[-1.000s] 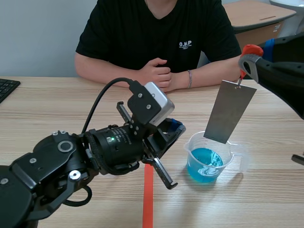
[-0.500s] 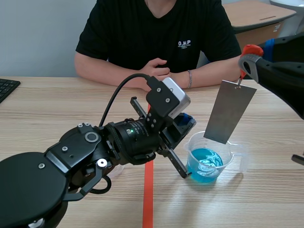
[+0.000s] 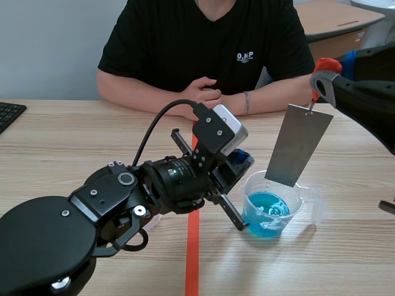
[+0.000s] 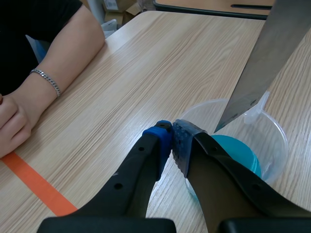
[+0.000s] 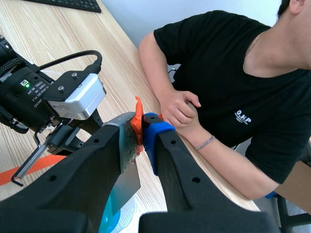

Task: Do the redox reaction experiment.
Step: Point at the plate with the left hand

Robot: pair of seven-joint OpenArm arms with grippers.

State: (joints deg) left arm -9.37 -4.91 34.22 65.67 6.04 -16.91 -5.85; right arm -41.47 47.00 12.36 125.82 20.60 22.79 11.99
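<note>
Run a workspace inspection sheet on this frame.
Surface: wooden table with an orange tape line.
Job's things: beaker holding blue liquid; metal plate hanging over it from an orange clip.
Clutter: keyboard at the table's edge.
Grippers: left gripper shut, beside the beaker rim; right gripper shut on the orange clip.
Cables: black cable arching to the left wrist camera.
Surroundings: person seated across, hands on the table; desk behind.
</note>
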